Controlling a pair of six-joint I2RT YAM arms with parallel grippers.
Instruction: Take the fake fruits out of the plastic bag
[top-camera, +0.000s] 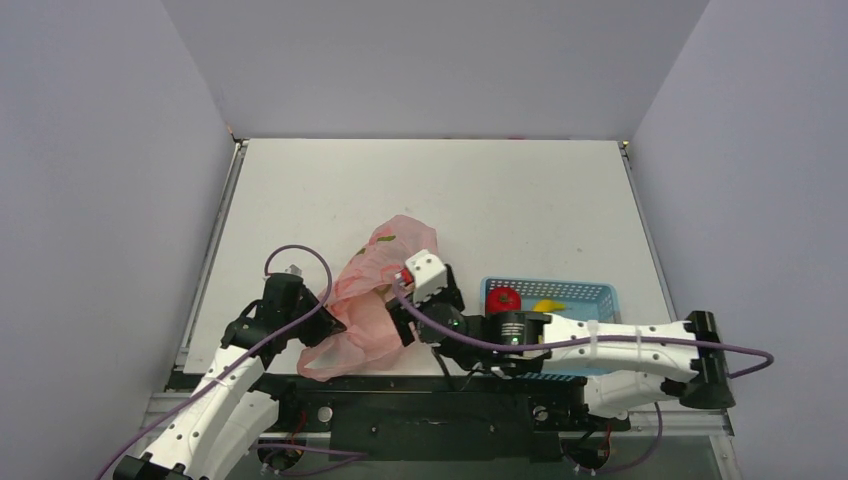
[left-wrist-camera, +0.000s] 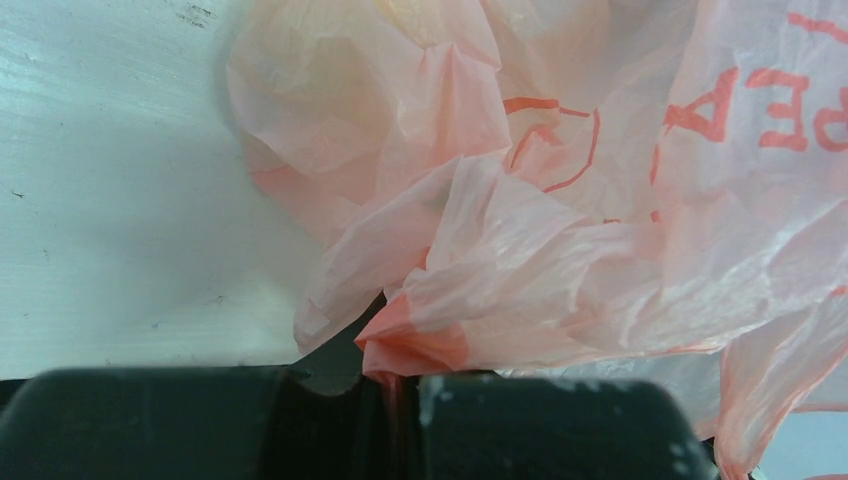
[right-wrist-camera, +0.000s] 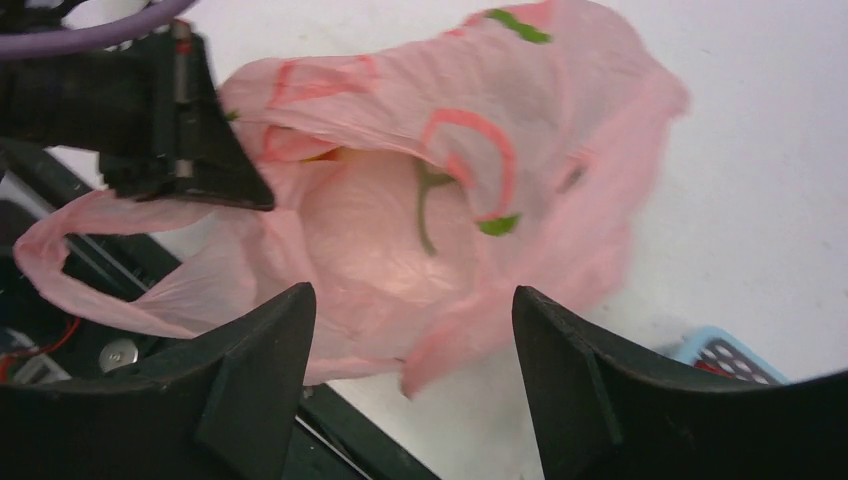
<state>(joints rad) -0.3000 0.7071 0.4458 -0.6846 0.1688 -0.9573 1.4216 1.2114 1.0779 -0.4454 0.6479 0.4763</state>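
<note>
The pink plastic bag (top-camera: 370, 290) lies crumpled near the table's front edge, its mouth facing my right gripper. My left gripper (top-camera: 328, 318) is shut on the bag's edge (left-wrist-camera: 410, 345); pink film sits pinched between the jaws (left-wrist-camera: 395, 385). My right gripper (top-camera: 402, 308) is open and empty just in front of the bag's mouth (right-wrist-camera: 400, 240), with a loose flap between the fingertips (right-wrist-camera: 410, 292). A red tomato (top-camera: 503, 299) and a yellow banana (top-camera: 548, 305) lie in the blue basket (top-camera: 600, 292). The melon and peach are not in view.
The blue perforated basket stands right of the bag, partly under my right arm; its corner shows in the right wrist view (right-wrist-camera: 725, 350). The black frame rail (top-camera: 430, 385) runs along the table's front edge. My left gripper's body (right-wrist-camera: 190, 140) shows beside the bag's mouth.
</note>
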